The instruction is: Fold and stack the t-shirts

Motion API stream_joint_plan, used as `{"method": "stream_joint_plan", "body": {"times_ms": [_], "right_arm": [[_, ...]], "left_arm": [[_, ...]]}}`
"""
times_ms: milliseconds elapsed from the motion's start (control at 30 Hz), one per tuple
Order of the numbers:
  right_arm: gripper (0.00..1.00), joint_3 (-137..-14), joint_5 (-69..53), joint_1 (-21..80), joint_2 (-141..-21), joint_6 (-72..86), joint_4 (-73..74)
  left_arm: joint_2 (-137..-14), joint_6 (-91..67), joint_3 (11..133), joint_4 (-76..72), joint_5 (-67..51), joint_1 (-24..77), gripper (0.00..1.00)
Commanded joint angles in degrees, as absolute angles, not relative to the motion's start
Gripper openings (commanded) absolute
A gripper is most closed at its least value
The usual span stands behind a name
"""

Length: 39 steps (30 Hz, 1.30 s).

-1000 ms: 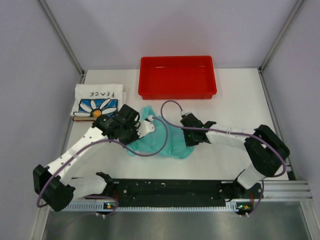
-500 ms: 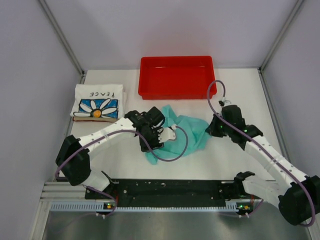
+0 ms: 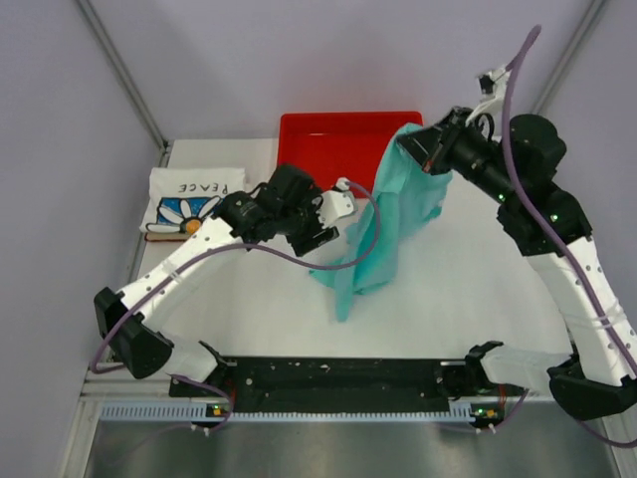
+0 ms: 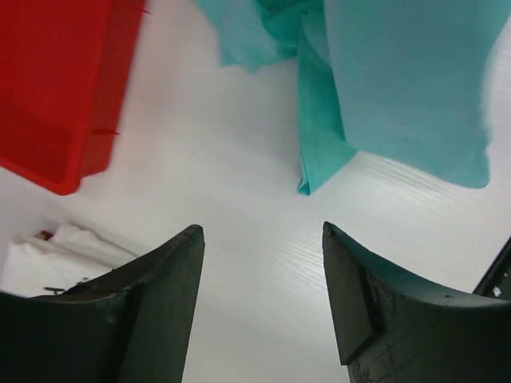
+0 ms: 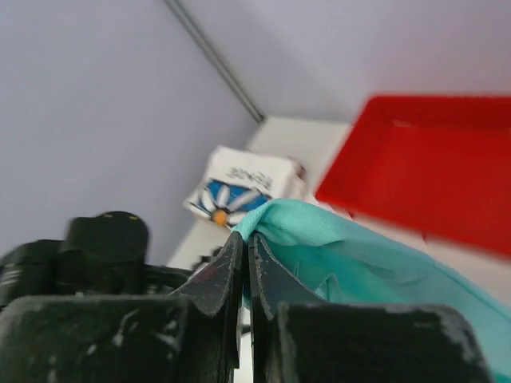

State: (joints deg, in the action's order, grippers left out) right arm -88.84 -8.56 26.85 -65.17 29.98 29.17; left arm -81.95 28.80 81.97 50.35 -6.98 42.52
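Note:
The teal-green t-shirt (image 3: 388,214) hangs in the air from my right gripper (image 3: 426,154), which is raised high at the right and shut on its top edge; in the right wrist view (image 5: 351,263) the cloth comes out of the closed jaws. Its lower end reaches down toward the table. My left gripper (image 3: 333,214) is open and empty just left of the hanging shirt; in the left wrist view (image 4: 399,88) the shirt hangs ahead of the spread fingers (image 4: 160,287). The folded white daisy "PEACE" t-shirt (image 3: 195,202) lies at the back left.
A red plastic tray (image 3: 328,149) stands at the back centre, partly behind the hanging shirt; it also shows in the left wrist view (image 4: 56,88). Grey walls and metal posts close in the table on three sides. A black rail runs along the near edge.
My right gripper has lifted the teal shirt off the table, up and to the back right. My left gripper has let the shirt go, opened, and moved back and up beside it.

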Motion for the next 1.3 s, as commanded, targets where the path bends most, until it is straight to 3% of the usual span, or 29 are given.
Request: {"method": "stream_joint_plan", "body": {"times_ms": [0, 267, 567, 833, 1267], "right_arm": [[0.0, -100.79, -13.1, 29.97, -69.16, 29.79, 19.87], [0.0, -101.96, 5.35, 26.73, -70.05, 30.49, 19.42], [0.0, -81.06, 14.06, 15.92, -63.82, 32.35, 19.95], [0.0, -66.81, 12.04, 9.14, -60.64, 31.38, 20.04], [0.0, -62.58, 11.87, 6.68, -60.03, 29.36, 19.16]], "left_arm": [[-80.68, 29.36, 88.06, 47.64, -4.4, 41.57, 0.67], [-87.88, 24.79, 94.92, 45.26, -14.75, 42.18, 0.67], [-101.58, 20.13, 96.85, 44.03, -18.55, 50.17, 0.57], [-114.15, 16.27, 102.47, 41.22, -13.44, 54.84, 0.58], [-124.54, 9.23, 107.49, 39.98, -9.32, 55.72, 0.53]]}}
